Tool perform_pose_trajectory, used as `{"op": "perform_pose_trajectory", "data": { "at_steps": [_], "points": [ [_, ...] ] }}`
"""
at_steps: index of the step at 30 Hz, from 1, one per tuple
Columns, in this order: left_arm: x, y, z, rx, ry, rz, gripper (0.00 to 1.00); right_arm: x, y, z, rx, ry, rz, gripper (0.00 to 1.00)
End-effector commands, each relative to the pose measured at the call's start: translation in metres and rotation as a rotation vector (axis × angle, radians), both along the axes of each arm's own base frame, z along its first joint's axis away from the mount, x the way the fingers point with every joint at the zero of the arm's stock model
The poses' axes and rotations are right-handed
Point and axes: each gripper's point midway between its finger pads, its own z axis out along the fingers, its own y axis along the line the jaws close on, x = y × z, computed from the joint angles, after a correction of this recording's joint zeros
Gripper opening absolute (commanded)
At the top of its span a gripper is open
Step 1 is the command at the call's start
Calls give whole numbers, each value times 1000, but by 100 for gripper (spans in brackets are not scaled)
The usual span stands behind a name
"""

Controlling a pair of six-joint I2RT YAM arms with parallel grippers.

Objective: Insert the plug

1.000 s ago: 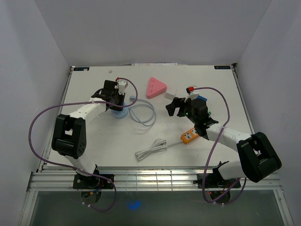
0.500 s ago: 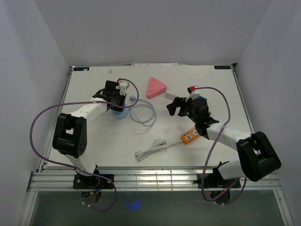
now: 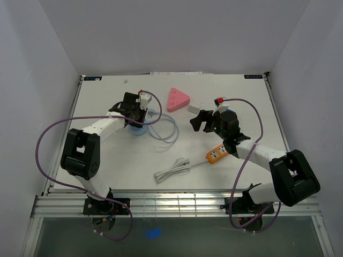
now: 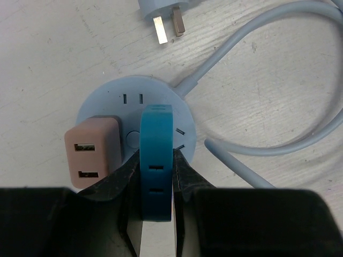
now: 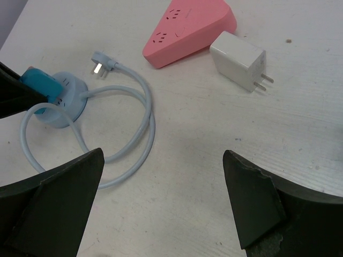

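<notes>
Stickers [image 3: 92,78] at table [image 3: 107,160] corners unreadable; left fingers [image 4: 187,179] pinch blue plug [image 4: 156,160].

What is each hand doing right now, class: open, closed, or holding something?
Left hand: closed on the blue plug, at the round socket.
Right hand: open, holding nothing.

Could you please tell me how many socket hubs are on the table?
3: round pale-blue hub at left, pink triangular hub at the back, orange strip at right. Others may be hidden.
</notes>
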Motion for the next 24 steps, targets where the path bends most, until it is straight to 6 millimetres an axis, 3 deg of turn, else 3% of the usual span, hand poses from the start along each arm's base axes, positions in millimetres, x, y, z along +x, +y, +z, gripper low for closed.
{"op": "perform_pose_trajectory", "data": {
  "at_steps": [1,24],
  "points": [
    [-6,-1,-11,18,33,-13,0,3,0,6,29,-17,0,97],
    [-15,-9,-41,-6,84,2,0,4,-7,5,60,-1,-2,97]
  ]
}}
